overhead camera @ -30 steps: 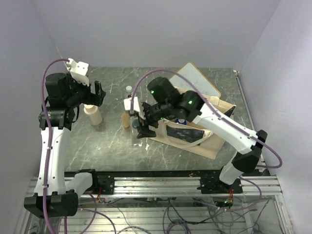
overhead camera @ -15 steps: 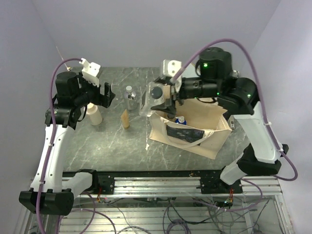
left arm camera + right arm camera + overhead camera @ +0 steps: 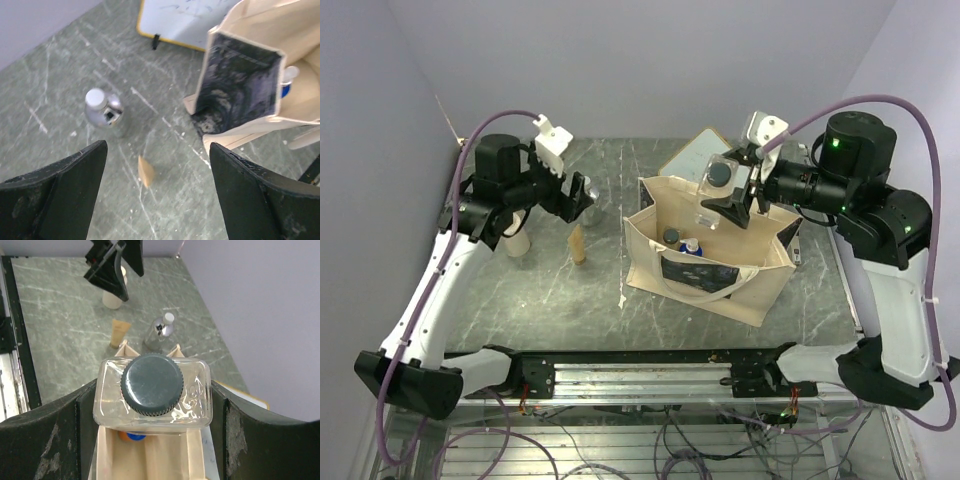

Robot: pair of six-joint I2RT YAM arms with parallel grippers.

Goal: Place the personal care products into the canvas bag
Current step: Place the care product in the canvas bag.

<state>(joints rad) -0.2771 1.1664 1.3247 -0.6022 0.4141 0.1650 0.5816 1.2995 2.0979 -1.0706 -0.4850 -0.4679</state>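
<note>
Upper right of top view: right gripper (image 3: 732, 200) clamps clear dark-capped bottle (image 3: 152, 395) above canvas bag (image 3: 642, 262) mouth; left gripper (image 3: 157, 150) gapes wide over white-capped bottle (image 3: 102, 107). Risk: an off-centre release could clip the soft rim and spill the bottle outside.

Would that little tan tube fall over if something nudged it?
Probably: the tan tube stands upright, tall and narrow, so a sideways nudge likely tips it. Its flattened top end suggests soft walls that may squash when gripped.
</note>
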